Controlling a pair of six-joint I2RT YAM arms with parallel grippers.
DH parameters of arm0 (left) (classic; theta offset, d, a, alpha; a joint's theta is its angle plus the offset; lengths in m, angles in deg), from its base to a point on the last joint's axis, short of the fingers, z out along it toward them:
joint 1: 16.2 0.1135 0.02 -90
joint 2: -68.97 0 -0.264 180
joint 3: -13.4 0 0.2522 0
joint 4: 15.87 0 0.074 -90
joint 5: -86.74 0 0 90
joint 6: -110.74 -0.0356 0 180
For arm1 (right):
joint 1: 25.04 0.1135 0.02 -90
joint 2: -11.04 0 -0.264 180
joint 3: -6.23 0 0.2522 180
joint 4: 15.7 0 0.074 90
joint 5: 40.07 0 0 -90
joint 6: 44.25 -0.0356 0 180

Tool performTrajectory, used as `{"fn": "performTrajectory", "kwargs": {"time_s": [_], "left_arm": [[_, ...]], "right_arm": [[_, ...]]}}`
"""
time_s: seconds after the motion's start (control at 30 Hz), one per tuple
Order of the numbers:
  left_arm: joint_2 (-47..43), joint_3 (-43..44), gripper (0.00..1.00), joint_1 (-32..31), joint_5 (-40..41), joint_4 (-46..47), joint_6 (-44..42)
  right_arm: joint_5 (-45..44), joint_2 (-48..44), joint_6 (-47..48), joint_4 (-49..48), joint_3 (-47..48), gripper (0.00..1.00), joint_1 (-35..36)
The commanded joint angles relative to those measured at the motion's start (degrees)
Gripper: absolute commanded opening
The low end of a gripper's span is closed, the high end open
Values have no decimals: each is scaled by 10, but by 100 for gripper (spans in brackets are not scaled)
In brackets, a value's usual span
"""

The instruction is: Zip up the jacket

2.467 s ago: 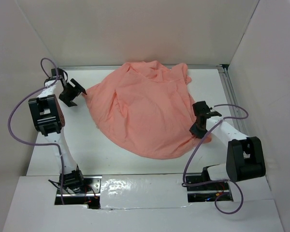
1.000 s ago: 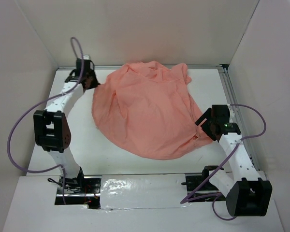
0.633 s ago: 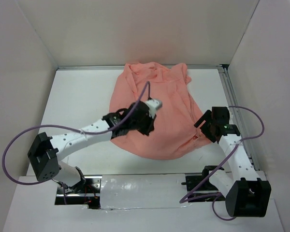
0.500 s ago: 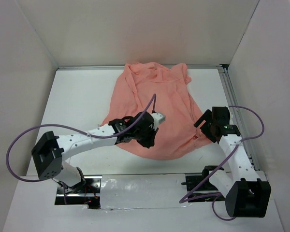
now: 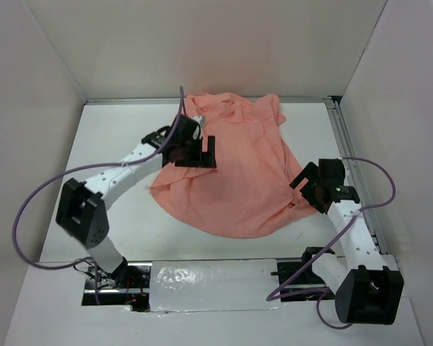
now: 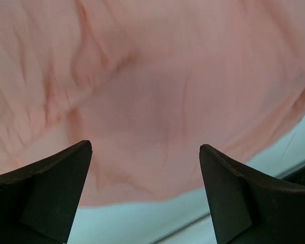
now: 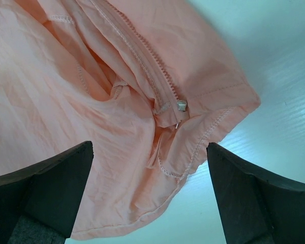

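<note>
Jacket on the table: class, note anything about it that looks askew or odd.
The jacket is spread out mostly flat, with wrinkles and some folded parts. In the right wrist view its zipper slider sits at a folded hem corner.

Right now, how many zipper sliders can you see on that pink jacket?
1. The zipper slider sits at the end of the zipper teeth, near the hem corner of the jacket. Others may be hidden in folds.

Jacket: thin matt wrinkled cloth; table: smooth, white.
</note>
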Motion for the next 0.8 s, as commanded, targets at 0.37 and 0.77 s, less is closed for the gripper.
{"fn": "performTrajectory", "kwargs": {"time_s": [0.37, 0.77], "left_arm": [[381, 414, 89, 115, 25, -72, 3], [397, 374, 77, 81, -4, -43, 14]], "right_arm": [[20, 61, 13, -68, 14, 100, -34], [40, 106, 20, -94, 6, 100, -47]]}}
